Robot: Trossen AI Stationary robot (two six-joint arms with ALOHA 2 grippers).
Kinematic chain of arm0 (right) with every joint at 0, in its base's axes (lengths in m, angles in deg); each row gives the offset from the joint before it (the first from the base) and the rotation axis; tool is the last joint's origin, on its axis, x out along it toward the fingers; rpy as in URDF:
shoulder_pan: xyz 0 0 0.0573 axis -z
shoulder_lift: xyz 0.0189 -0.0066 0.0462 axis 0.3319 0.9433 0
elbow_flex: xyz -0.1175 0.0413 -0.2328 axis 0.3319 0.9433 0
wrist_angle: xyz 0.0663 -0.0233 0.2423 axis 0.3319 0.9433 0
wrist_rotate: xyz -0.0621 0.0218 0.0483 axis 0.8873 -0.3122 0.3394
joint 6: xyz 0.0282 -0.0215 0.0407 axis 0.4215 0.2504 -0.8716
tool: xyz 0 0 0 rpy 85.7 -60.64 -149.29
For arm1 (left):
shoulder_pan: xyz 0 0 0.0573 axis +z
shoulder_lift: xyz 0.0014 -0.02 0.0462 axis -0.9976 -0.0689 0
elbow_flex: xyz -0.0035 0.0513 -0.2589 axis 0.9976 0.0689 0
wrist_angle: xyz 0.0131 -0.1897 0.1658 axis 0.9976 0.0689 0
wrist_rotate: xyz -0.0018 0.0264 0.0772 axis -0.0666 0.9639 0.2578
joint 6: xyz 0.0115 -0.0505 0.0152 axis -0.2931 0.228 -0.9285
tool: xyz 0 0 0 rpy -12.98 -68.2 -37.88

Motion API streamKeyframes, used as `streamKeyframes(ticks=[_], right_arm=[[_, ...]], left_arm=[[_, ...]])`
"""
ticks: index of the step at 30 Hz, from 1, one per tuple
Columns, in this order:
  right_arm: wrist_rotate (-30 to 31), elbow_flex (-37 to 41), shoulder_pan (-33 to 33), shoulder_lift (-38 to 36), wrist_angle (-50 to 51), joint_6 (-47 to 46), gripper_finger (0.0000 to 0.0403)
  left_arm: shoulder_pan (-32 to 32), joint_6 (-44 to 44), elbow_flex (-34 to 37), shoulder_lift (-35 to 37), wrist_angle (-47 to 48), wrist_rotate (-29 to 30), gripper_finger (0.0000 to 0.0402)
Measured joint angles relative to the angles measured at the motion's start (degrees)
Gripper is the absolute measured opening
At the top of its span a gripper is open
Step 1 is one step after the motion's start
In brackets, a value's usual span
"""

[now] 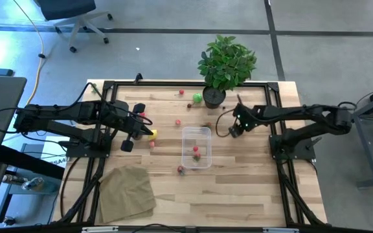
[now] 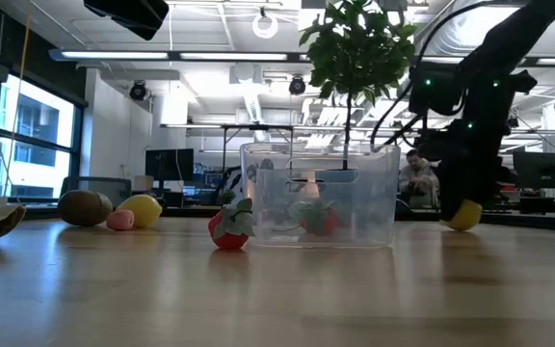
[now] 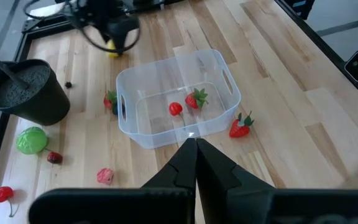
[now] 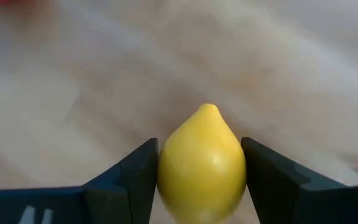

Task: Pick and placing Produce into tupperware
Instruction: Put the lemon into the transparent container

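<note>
The clear tupperware (image 1: pixel 196 147) (image 2: pixel 321 198) (image 3: pixel 176 99) stands mid-table on its base, with a strawberry (image 3: pixel 196 98) and a small red fruit (image 3: pixel 175 108) inside. My right gripper (image 1: pixel 235 129) (image 4: pixel 201 168), right of the tupperware near the plant pot, is shut on a yellow lemon (image 4: pixel 201 158) (image 2: pixel 465 214). My left gripper (image 3: pixel 194 144) (image 1: pixel 144 128) hovers shut left of the tupperware, holding nothing. Loose produce lies around: a strawberry (image 3: pixel 241 126) (image 2: pixel 229 226) by the tupperware's near corner, a second lemon (image 1: pixel 151 134) (image 2: pixel 141 209), a kiwi (image 2: pixel 85 207) and a green piece (image 3: pixel 31 140). My right gripper pinches the lemon by its two opposite sides (image 4: pixel 166 168) between its two fingers. The fingers come from above, pointing steeply down, and the lemon's pointed tip (image 4: pixel 208 109) faces away from the gripper. Whether the lemon is clear of the table I cannot tell.
A potted leafy plant (image 1: pixel 225 65) stands at the far side, its dark pot (image 3: pixel 27 93) close to my right gripper. A tan cloth (image 1: pixel 128 191) lies at the near left. Small red pieces (image 1: pixel 181 92) are scattered on the far half.
</note>
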Motion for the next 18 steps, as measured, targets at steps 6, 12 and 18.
streamKeyframes(ticks=[6, 12, 18], right_arm=[[-6.1, -0.1, -6.8, 0.0, -0.5, 2.9, 0.0190], [-8.8, -0.1, -12.6, -0.1, -0.8, 9.1, 0.0190], [-7.4, -0.2, -15.6, -0.1, -1.2, 14.7, 0.0190]], left_arm=[[0.0, 0.0, 0.0, 0.0, 0.0, 0.0, 0.0001], [0.0, 0.0, 0.0, 0.0, 0.0, 0.0, 0.0001], [0.0, 0.0, 0.0, 0.0, 0.0, 0.0, 0.0001]])
